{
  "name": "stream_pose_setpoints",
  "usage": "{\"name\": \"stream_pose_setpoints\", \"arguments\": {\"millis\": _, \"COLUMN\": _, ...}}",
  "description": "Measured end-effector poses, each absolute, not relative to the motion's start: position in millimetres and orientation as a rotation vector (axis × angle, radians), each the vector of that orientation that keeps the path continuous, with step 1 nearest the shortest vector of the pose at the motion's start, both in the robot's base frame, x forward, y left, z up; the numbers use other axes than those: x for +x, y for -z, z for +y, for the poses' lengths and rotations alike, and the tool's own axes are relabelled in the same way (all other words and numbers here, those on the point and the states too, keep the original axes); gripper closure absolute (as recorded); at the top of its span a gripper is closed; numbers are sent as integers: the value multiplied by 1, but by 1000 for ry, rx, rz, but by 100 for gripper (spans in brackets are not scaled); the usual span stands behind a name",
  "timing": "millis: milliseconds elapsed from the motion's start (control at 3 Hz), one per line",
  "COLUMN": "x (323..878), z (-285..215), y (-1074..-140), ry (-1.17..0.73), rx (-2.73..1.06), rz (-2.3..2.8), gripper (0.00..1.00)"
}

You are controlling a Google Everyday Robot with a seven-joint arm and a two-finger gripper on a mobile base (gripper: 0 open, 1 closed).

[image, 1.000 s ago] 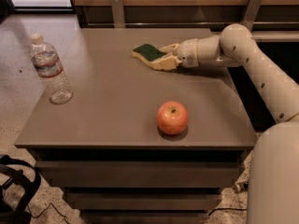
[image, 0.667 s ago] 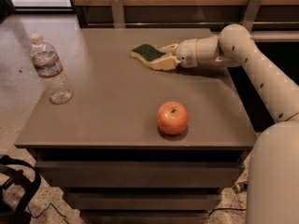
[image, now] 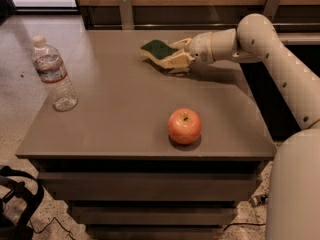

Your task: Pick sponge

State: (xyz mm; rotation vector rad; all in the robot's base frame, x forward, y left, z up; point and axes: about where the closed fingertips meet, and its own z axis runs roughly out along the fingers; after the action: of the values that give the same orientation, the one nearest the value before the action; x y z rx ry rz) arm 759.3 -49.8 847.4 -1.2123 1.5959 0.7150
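The sponge (image: 157, 47), dark green on top with pale foam under it, is at the far middle of the grey table (image: 120, 114). My gripper (image: 171, 54) reaches in from the right on the white arm (image: 260, 39). Its cream fingers (image: 179, 61) close around the sponge's right end, one on the far side and one on the near side. The sponge sits just above the tabletop with a shadow under it.
A red apple (image: 184, 126) stands near the front middle of the table. A clear plastic water bottle (image: 54, 75) stands at the left edge. A wooden wall with metal brackets runs behind the table. Black gear (image: 15, 204) lies on the floor at the lower left.
The gripper and the sponge have shifted slightly upward together; the apple and bottle have not moved.
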Motion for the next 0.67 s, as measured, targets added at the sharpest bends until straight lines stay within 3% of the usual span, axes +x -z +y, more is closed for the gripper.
{"name": "stream_pose_setpoints", "arguments": {"millis": 667, "x": 749, "z": -63, "y": -900, "ry": -608, "rx": -1245, "rz": 1537, "gripper": 100}}
